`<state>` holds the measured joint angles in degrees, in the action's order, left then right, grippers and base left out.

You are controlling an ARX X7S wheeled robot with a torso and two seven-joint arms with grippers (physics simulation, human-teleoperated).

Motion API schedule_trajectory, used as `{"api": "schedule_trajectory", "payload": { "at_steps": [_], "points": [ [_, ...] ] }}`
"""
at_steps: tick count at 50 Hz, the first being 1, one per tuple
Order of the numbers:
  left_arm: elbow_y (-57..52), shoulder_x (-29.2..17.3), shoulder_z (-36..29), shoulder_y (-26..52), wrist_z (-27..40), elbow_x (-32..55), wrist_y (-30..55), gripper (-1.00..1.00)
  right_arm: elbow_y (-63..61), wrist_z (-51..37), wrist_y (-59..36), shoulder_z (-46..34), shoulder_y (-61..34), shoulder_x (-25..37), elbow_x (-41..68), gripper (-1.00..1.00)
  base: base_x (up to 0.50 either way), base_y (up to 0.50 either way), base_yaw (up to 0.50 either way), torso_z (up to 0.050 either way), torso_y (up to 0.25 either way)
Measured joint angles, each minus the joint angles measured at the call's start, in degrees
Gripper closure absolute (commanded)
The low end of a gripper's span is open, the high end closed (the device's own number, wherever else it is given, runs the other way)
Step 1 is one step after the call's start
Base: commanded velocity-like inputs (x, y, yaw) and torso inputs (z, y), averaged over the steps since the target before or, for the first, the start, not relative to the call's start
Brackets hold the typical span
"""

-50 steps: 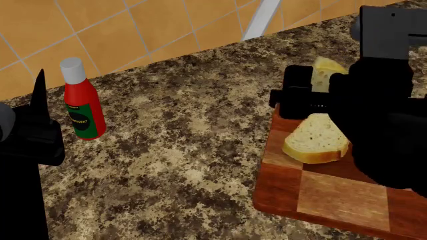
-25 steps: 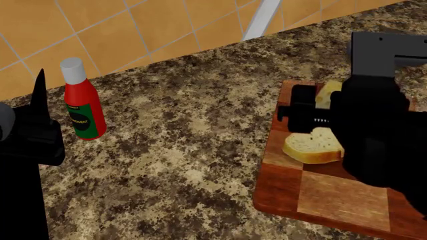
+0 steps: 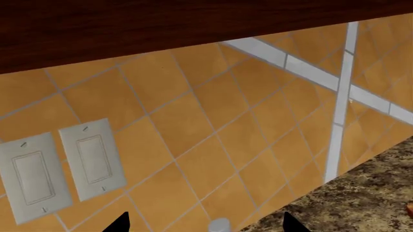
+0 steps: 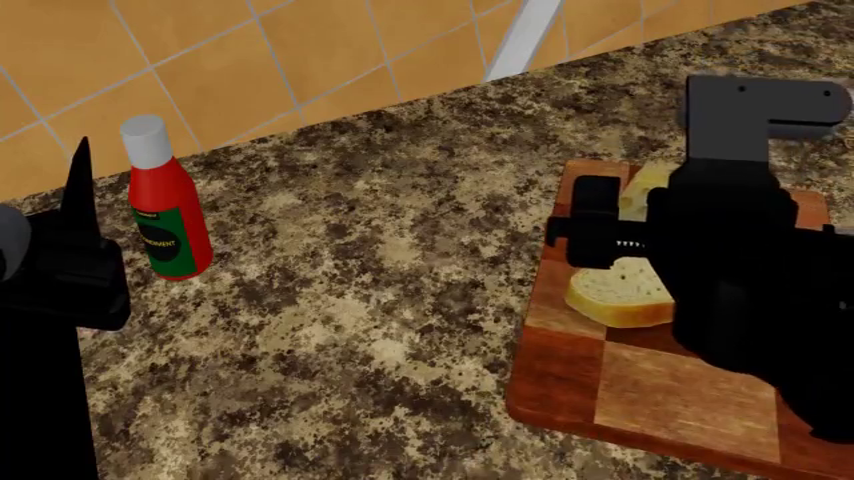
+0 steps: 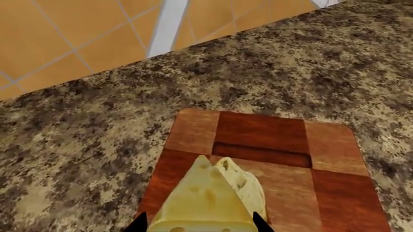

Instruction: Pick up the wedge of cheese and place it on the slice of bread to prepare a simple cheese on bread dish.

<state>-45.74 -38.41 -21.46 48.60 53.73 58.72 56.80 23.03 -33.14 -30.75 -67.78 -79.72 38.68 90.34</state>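
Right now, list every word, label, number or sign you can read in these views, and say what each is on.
Red bottle: its dark green label carries one line of pale text, too small and blurred to read.
Wall switches: no lettering visible.
Cutting board, wedge of cheese, slice of bread: no text.

The wedge of cheese (image 5: 208, 203) is pale yellow with round holes, its pointed tip aimed away from the right gripper (image 5: 197, 226) and its broad end sitting between the two fingertips. In the head view only a sliver of it (image 4: 650, 185) shows. The slice of bread (image 4: 617, 293), off-white crumb with tan crust, lies flat just below the jaws.
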Motion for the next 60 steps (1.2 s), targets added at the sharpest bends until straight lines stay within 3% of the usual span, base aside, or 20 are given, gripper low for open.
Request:
{"api": "schedule_trajectory", "payload": {
  "at_steps": [60],
  "points": [
    [-0.2,-0.5,-0.7,0.3,0.8,0.2,-0.6,-1.0,20.0,10.6,3.5,-2.9,1.7,-9.5,-7.4,1.0,0.0,0.0,0.0,0.0,0.0]
  ]
}}
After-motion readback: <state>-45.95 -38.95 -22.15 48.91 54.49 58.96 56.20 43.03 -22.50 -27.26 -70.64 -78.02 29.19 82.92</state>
